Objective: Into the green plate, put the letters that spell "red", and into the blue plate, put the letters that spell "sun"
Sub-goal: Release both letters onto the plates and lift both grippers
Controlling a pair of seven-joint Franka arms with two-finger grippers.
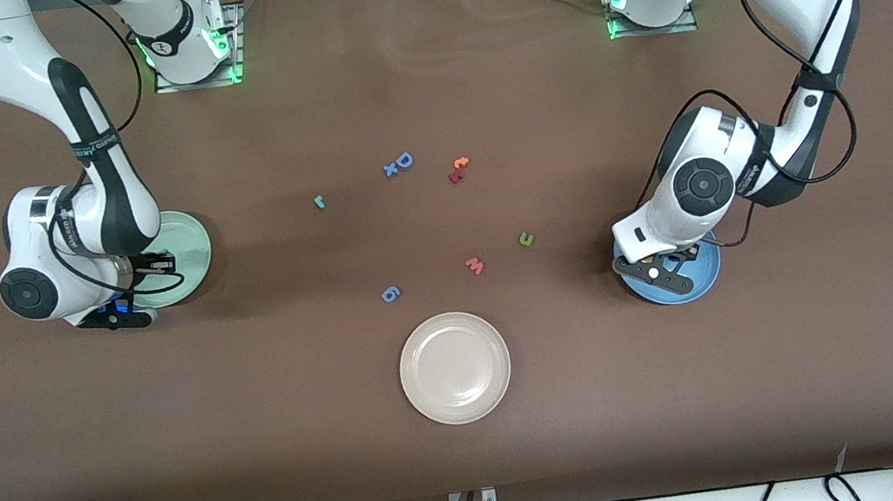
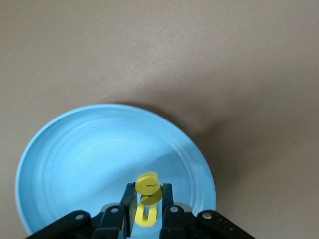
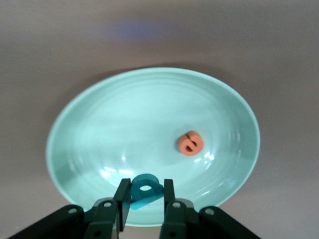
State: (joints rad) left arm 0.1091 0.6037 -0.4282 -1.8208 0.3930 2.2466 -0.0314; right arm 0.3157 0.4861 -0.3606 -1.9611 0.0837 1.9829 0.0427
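Looking at the front view first: both arms are busy, one over each plate. The right gripper [image 1: 125, 316] hangs over the green plate [image 1: 188, 243] at the right arm's end of the table; the left gripper [image 1: 670, 265] hangs over the blue plate [image 1: 700, 280] at the left arm's end. Mid-table there is loose stock: teal "r" [image 1: 319, 202] and dark green "u" [image 1: 526, 239] are both waiting. Distractors sit untouched: blue capital "D" [image 1: 403, 161], red-and-orange pair [image 1: 459, 169], pink "w" [image 1: 474, 266], blue "6" piece [image 1: 390, 294], and the cream-white plate [image 1: 454, 367] toward the table's front edge, empty.

Left wrist view: fingers pinched narrow on a yellow letter [image 2: 148, 190], probably the "s", over the blue plate. A second yellow bit [image 2: 145, 215] shows just under it, maybe the "n"; can't tell whether it's lying in the plate or pinched too. Rest of the plate is bare.

Right wrist view: jaws nipped on the teal "d" [image 3: 145, 190] above the green plate [image 3: 99, 124]; the orange "e" [image 3: 190, 143] already lies inside.

My read: roughly halfway or a bit past. "e" is in, "d" and one yellow about to drop, "r" and "u" left.

Writing: a band label on each forearm, unreadable. No other legible brands.
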